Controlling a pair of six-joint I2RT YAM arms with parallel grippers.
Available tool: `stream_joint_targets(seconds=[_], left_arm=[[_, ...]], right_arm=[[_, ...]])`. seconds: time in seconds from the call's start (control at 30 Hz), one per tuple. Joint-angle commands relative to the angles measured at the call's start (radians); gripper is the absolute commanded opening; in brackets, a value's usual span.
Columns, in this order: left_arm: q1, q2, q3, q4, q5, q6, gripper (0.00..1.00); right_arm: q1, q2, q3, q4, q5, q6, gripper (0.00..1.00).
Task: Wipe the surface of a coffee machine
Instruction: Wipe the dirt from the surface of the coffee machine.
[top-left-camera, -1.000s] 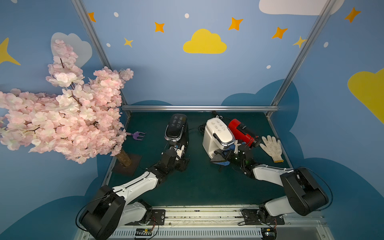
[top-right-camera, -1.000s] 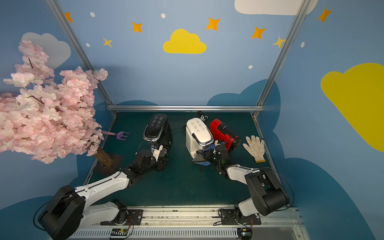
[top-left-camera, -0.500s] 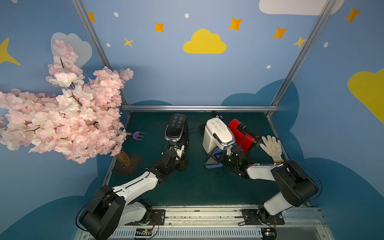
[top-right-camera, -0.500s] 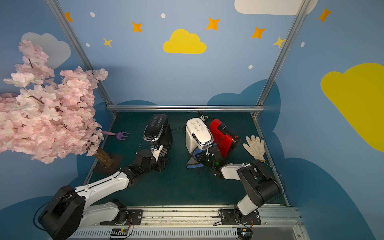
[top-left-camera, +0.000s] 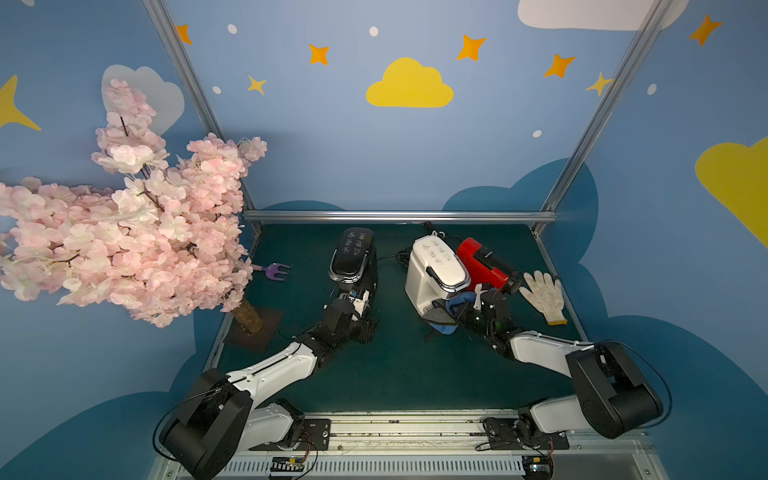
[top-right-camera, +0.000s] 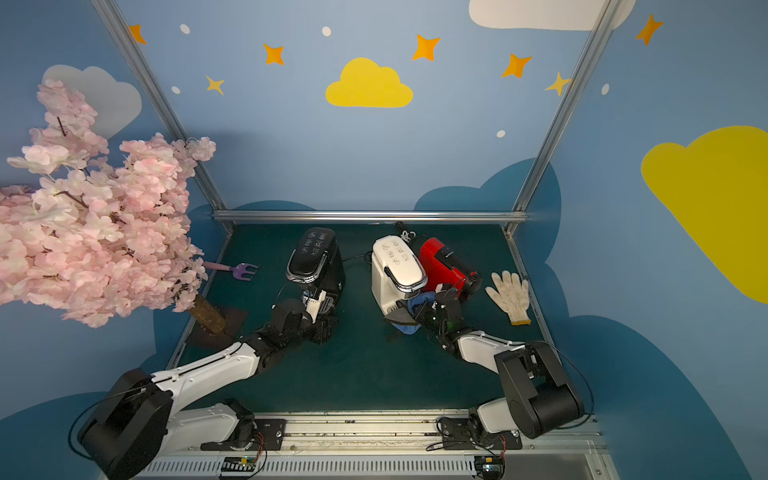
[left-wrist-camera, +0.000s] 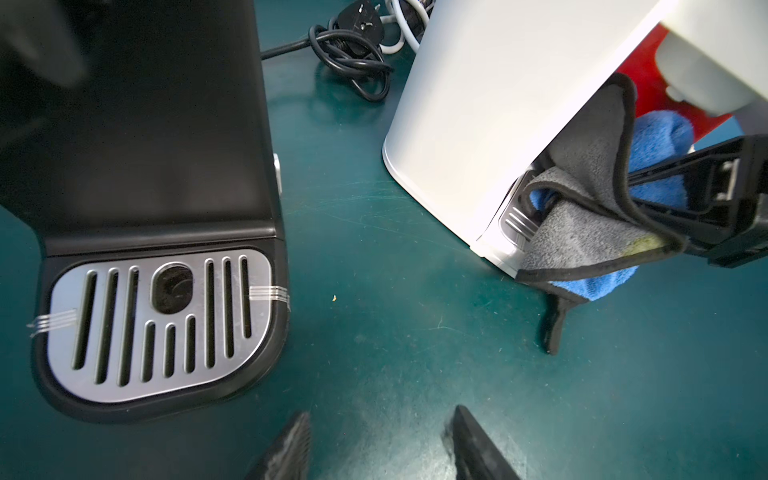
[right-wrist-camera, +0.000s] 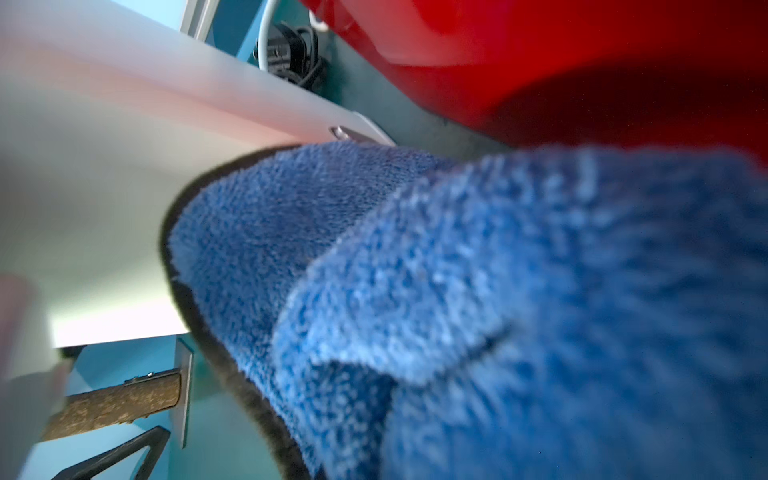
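Observation:
Three coffee machines stand at the back of the green mat: black (top-left-camera: 353, 257), white (top-left-camera: 432, 270) and red (top-left-camera: 482, 262). My right gripper (top-left-camera: 465, 311) is shut on a blue and grey cloth (top-left-camera: 446, 328) and presses it against the white machine's lower front, over its drip tray. In the left wrist view the cloth (left-wrist-camera: 582, 232) folds round that gripper (left-wrist-camera: 648, 199) beside the white machine (left-wrist-camera: 498, 104). In the right wrist view the cloth (right-wrist-camera: 457, 291) hides the fingers. My left gripper (left-wrist-camera: 380, 440) is open and empty above the mat, next to the black machine's drip tray (left-wrist-camera: 158, 328).
A white work glove (top-left-camera: 542, 293) lies right of the red machine. A purple toy rake (top-left-camera: 276, 272) lies at the left by the pink blossom tree (top-left-camera: 124, 232) and its base plate (top-left-camera: 255, 328). Coiled power cables (left-wrist-camera: 353, 54) lie behind the machines. Metal frame posts border the mat.
My right arm has swept the cloth a little leftward across the white machine's front and back again. The left arm and its open gripper have stayed still.

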Motion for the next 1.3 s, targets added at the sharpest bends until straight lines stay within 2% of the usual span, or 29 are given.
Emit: stream_joint_targets(seconds=[0.0,0.17,0.47,0.77,0.9,1.1,1.2,1.27], left_arm=[[0.004,-0.01,0.009,0.011,-0.001,0.006,0.56],[0.004,-0.01,0.009,0.013,0.005,0.002,0.56],[0.004,-0.007,0.011,0.011,0.005,0.003,0.56],[0.004,-0.009,0.011,0.007,0.005,0.007,0.56],[0.004,-0.009,0.012,0.009,0.008,0.005,0.56],[0.004,-0.012,0.012,0.009,0.01,0.003,0.56],[0.004,-0.013,0.01,0.008,0.008,0.004,0.56],[0.004,-0.011,0.011,0.011,0.006,0.004,0.56]], right_arm=[[-0.026,-0.068,0.001,-0.051,0.09,-0.021,0.0],[-0.017,-0.024,0.047,-0.081,0.001,-0.08,0.0],[0.094,0.218,0.107,0.09,-0.14,-0.044,0.0],[0.18,0.307,0.136,0.129,-0.124,-0.015,0.0],[0.169,0.262,0.106,0.121,-0.088,-0.023,0.0],[0.085,0.092,0.062,0.004,-0.049,-0.076,0.0],[0.052,-0.007,0.045,-0.096,0.053,-0.05,0.0],[0.023,-0.058,0.026,-0.118,0.072,-0.054,0.0]])
